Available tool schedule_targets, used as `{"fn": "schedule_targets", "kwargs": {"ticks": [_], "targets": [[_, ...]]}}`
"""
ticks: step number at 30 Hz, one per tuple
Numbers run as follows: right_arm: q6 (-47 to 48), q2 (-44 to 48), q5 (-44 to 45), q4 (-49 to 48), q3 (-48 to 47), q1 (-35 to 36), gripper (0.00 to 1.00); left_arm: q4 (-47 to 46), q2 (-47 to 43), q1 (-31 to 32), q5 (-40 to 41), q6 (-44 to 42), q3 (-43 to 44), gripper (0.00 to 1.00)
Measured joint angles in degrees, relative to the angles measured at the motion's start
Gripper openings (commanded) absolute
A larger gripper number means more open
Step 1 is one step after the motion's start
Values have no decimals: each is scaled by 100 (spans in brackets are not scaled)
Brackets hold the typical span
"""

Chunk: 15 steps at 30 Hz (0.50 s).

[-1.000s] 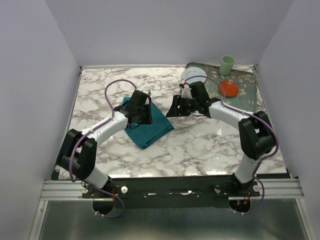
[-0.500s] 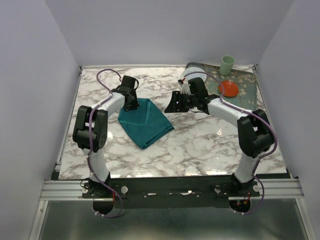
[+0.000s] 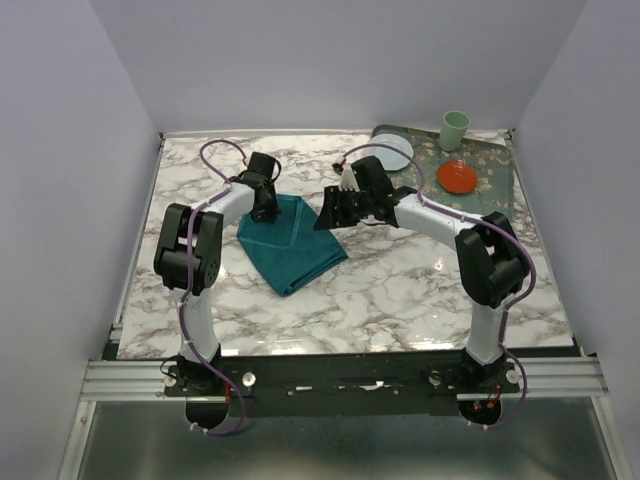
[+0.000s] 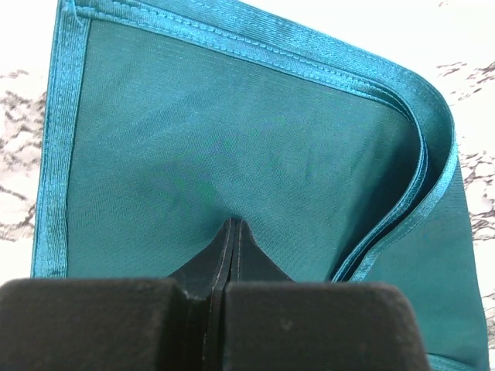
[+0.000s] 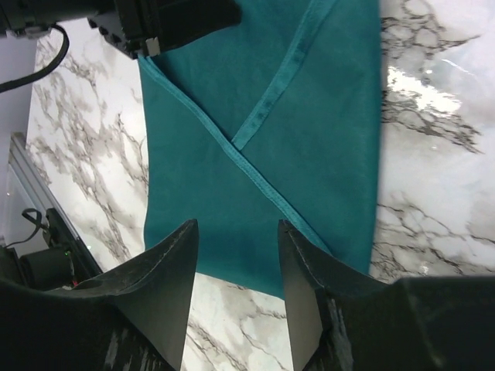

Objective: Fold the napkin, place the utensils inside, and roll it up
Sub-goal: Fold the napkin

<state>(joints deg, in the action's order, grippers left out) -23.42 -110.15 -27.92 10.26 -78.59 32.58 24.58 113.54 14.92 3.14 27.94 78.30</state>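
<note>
Napkin: the teal napkin (image 3: 291,243) lies folded on the marble table (image 3: 400,290), left of centre, one hemmed flap crossing another in the right wrist view (image 5: 271,147).
Left gripper: the left gripper (image 3: 264,203) sits at the napkin's far-left corner; in its own wrist view (image 4: 233,232) the jaws are pressed together, tips right at the cloth, layered hems curling beside them. Whether any fabric is pinched between them, I cannot tell.
Right gripper: the right gripper (image 3: 327,214) hangs over the napkin's right edge, jaws spread apart with nothing between them, cloth showing through the gap in its wrist view (image 5: 236,255).
Utensils: none can be made out.
Tray: the patterned grey-green tray (image 3: 490,180) lies at the far right corner of the table.
On the tray: a red dish (image 3: 457,177), a pale green cup (image 3: 454,130) and a white plate (image 3: 388,153), well apart from the napkin.
</note>
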Motion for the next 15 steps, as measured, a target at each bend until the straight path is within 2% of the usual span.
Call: {"fn": "schedule_targets", "kwargs": {"ticks": [9,13,15], "targets": [[149,-354,358,166,-374,450,48,-142,179,50,-133,42,197,0],[317,-656,682,326,-675,623,35,-229,249,142,-157,42,273,0],[424,-824,866,400,-815,678,32,-258,251,177,-192,42,273,0]]}}
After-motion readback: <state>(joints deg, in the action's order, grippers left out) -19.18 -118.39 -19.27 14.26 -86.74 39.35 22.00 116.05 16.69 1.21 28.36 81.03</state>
